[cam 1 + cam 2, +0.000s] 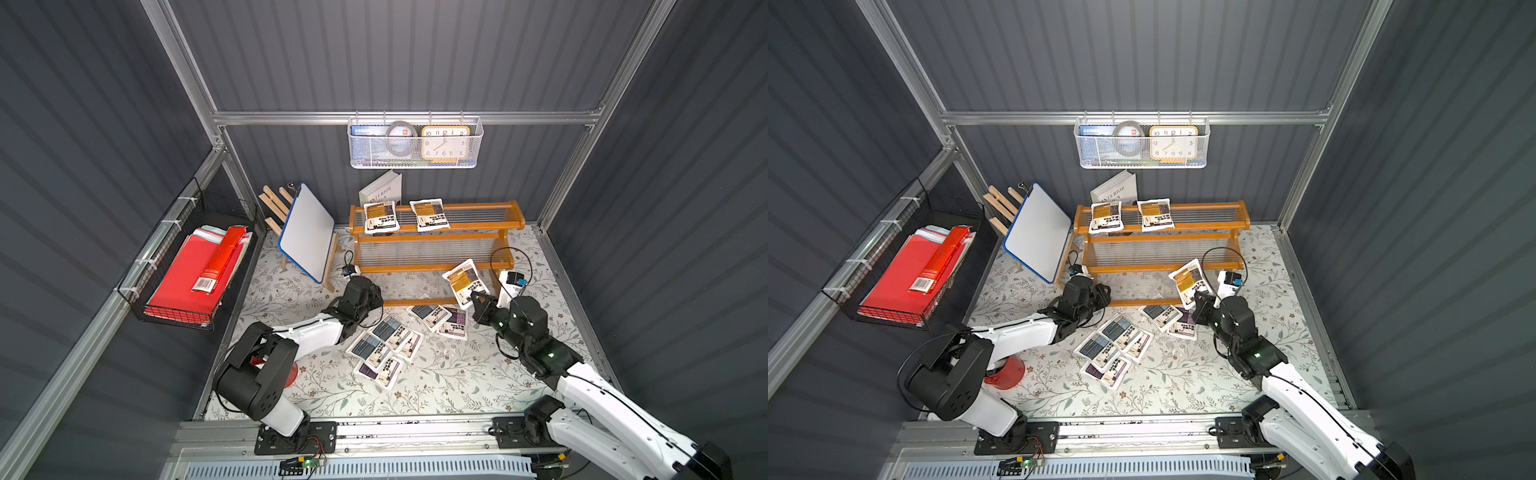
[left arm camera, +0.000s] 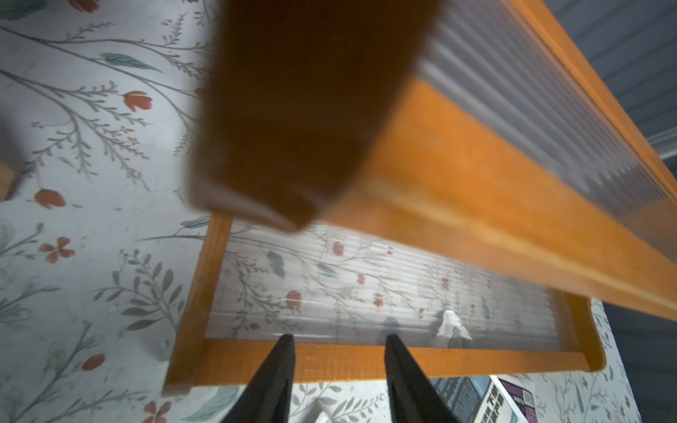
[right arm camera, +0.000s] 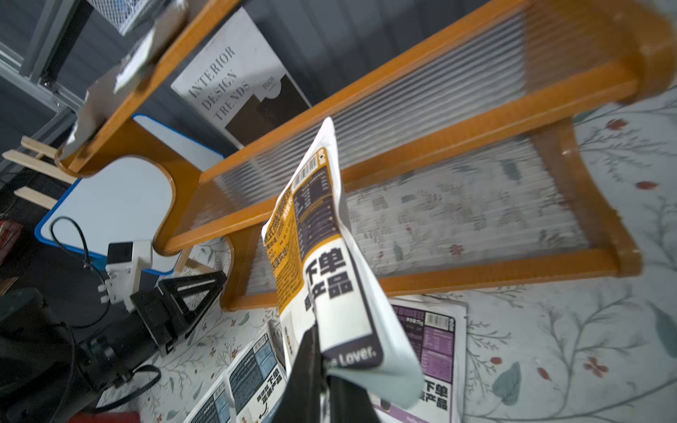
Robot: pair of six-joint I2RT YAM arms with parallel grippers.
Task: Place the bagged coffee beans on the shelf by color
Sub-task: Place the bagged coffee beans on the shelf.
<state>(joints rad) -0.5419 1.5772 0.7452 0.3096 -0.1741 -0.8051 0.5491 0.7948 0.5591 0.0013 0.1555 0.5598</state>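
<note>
The shelf (image 1: 436,226) stands at the back of the table, with two mustard-yellow bagged coffee beans (image 1: 381,216) (image 1: 430,214) on its top tier. My right gripper (image 3: 322,366) is shut on the bottom edge of another yellow pouch (image 3: 322,256), held tilted in the air by the shelf's right end (image 1: 464,282). My left gripper (image 2: 339,344) is open and empty, its fingers over the front rail (image 2: 329,360) of the lowest tier. Blue-grey pouches (image 1: 390,330) (image 1: 428,313) and purple pouches (image 1: 380,372) (image 1: 455,324) lie flat on the cloth in front of the shelf.
A whiteboard on an easel (image 1: 307,232) leans left of the shelf, and a white book (image 1: 382,189) stands behind it. A small white device with a black cable (image 1: 513,282) is mounted on my right arm's wrist. A red cup (image 1: 1005,372) stands under the left arm.
</note>
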